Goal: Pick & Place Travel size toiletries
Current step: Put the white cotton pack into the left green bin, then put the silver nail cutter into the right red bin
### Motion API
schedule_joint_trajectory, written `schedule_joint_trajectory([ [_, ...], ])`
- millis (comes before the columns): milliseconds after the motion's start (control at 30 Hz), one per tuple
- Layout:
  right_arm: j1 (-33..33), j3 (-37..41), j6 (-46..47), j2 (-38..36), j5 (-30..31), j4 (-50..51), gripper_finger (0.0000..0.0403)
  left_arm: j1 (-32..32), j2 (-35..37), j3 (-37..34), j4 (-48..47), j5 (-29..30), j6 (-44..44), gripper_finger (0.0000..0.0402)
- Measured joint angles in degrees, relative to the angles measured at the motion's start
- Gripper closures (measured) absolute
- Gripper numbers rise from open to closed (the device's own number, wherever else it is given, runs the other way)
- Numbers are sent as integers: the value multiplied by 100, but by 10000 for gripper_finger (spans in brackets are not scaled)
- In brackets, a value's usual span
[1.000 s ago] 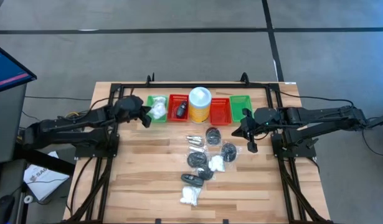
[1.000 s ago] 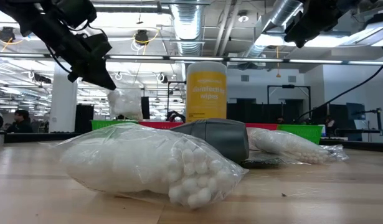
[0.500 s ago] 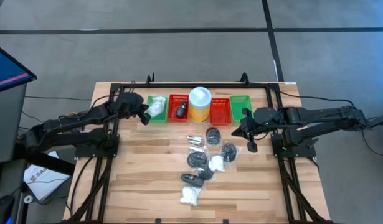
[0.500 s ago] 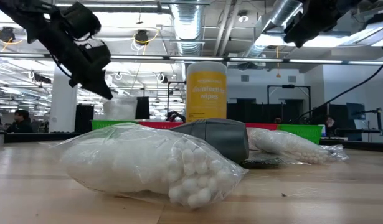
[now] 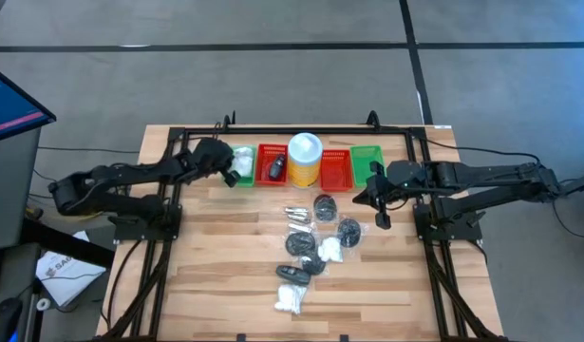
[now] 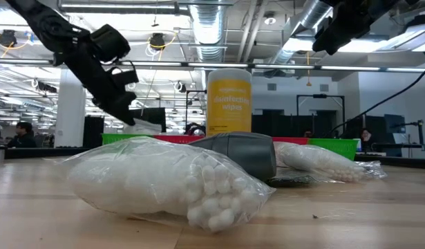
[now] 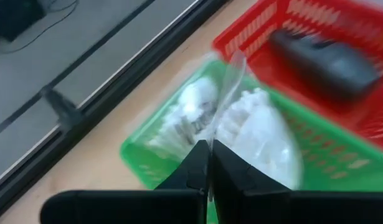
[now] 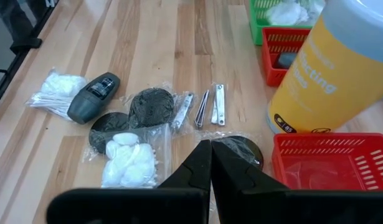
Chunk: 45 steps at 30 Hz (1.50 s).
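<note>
My left gripper [image 5: 229, 177] is shut on a white fluffy bundle in a clear wrapper [image 5: 242, 163], which lies in the left green basket [image 7: 141, 155] at the table's far edge. In the low view the bundle [image 6: 147, 126] shows just above the basket rim under the gripper [image 6: 129, 115]. My right gripper [image 5: 380, 211] hovers shut and holds nothing, to the right of the loose toiletries: dark discs in wrappers [image 5: 324, 205], white bundles [image 5: 330, 250], a black piece [image 5: 292, 273] and silvery bits [image 5: 296, 213] lying flat on the wood. My left gripper pinches the clear wrapper's loose upper edge [image 7: 231, 81] between its two fingertips, coming slanting down from the table's left. The white bundle [image 7: 256, 127] sits down inside the green basket, below and ahead of the fingers.
A yellow canister with a white lid [image 5: 305, 160] stands between two red baskets [image 5: 272, 166] [image 5: 336, 169]; the left one holds a dark piece. Another green basket [image 5: 367, 161] sits at the right end of the row. Bare wood lies to the left and right of the loose pile.
My left gripper has moved down and toward the table's far edge, carrying the white bundle from above the basket rim down into the left green basket. It has stayed shut.
</note>
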<state>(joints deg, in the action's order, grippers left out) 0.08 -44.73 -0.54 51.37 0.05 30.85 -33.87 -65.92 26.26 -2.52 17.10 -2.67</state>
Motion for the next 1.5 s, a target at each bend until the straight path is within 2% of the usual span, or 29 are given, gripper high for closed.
schedule_joint_trajectory([
  [300, -2, 0, -2, 0, 0, 0, 403, -174, -71, 0, 118, -87, 159, 386],
  [400, -2, 0, -2, 0, 0, 0, 403, -183, 7, 0, 144, -386, 163, 371],
  [467, -2, 0, -2, 0, 0, 2, 403, -183, 59, 0, 146, -550, 241, 357],
  [833, -2, 0, 0, 0, 0, 2, 403, -183, 142, 0, 128, -537, 356, 249],
  [1033, -2, 0, 11, 0, 0, 2, 403, -78, 627, 0, 119, -546, 444, 212],
  [1100, -2, 0, 11, 0, 0, 2, 403, 1, 878, 0, 135, -784, 619, 208],
  [1267, -2, 0, 10, 0, 0, 2, 403, 534, 1264, 0, 130, -1752, 1192, 207],
  [1400, -2, 0, 11, 0, 0, 2, 403, 1356, 1201, 0, 147, -1811, 1420, 213],
  [1500, -2, 1, 11, 0, 0, 2, 403, 2008, 1011, 0, 156, -1601, 1620, 218],
])
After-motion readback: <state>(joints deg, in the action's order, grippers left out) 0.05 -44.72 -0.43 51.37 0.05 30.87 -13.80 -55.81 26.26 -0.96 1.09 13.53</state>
